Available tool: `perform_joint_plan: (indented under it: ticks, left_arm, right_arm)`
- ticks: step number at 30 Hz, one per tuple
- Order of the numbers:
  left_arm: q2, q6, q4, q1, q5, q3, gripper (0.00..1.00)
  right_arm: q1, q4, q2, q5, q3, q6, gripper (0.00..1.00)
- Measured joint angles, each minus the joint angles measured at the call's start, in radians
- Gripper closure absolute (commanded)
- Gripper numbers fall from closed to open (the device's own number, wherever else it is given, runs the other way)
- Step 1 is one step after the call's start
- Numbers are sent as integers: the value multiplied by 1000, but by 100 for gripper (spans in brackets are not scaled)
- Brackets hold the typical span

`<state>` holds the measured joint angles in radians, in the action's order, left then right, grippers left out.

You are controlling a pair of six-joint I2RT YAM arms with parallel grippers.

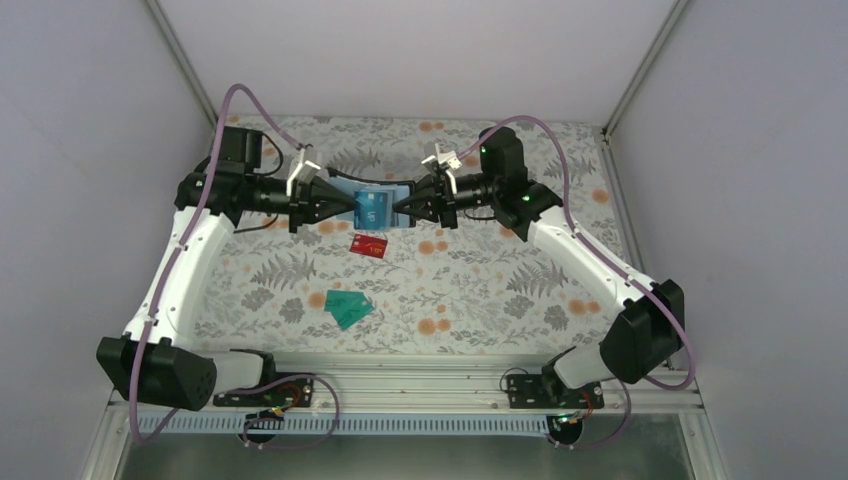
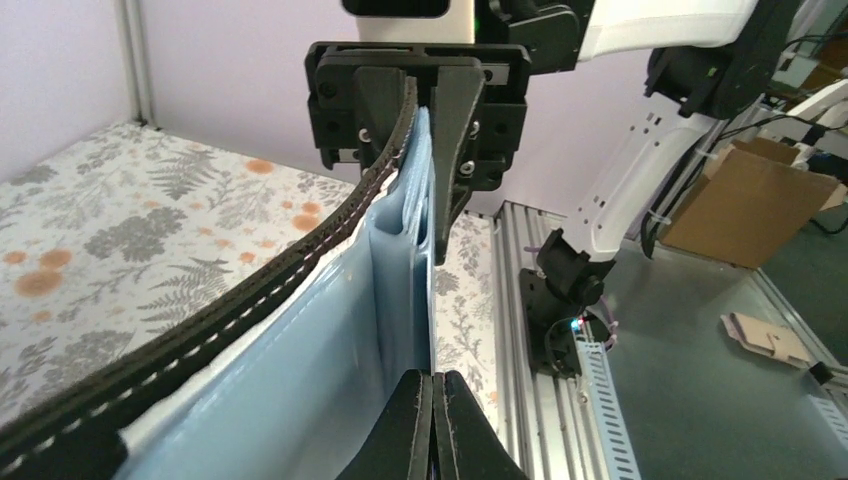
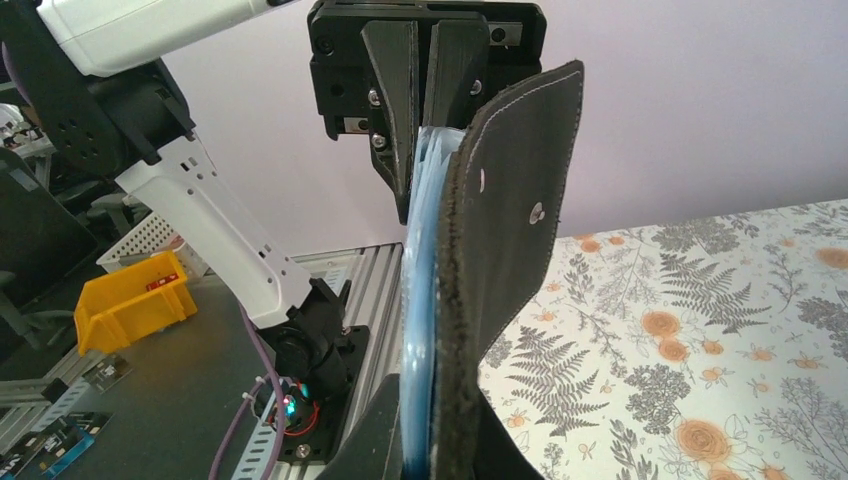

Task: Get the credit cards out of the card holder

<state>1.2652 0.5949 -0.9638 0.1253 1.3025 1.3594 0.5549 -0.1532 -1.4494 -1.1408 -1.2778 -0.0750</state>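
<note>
Left end effector (image 1: 349, 208) and right end effector (image 1: 398, 208) pinch opposite ends of the card holder (image 1: 372, 207).

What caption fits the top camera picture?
Left end effector and right end effector pinch the card holder; red card and teal cards lie nearby.

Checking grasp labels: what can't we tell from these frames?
- Left wrist: left gripper is shut on a pale blue layer. Whether that is a card or card holder lining is unclear, because the fingertips cover it.
- Right wrist: the holder's contents are hidden behind its black flap.
- Top: the red card markings are too small.
</note>
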Motion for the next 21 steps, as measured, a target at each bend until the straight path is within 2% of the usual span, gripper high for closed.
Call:
perform_joint_plan:
  ticks: [3,19,21]
  left_arm:
    - [3,4,-3,0,23,-1,90]
    - [19,4,0,24,64,-6,89]
    - [20,3,2,26,64,-8,86]
  right_arm:
    - [0,0,0,-9,0,0,96]
    - [0,0,0,-19,0,2,96]
    - [0,0,0,-19,0,2,96]
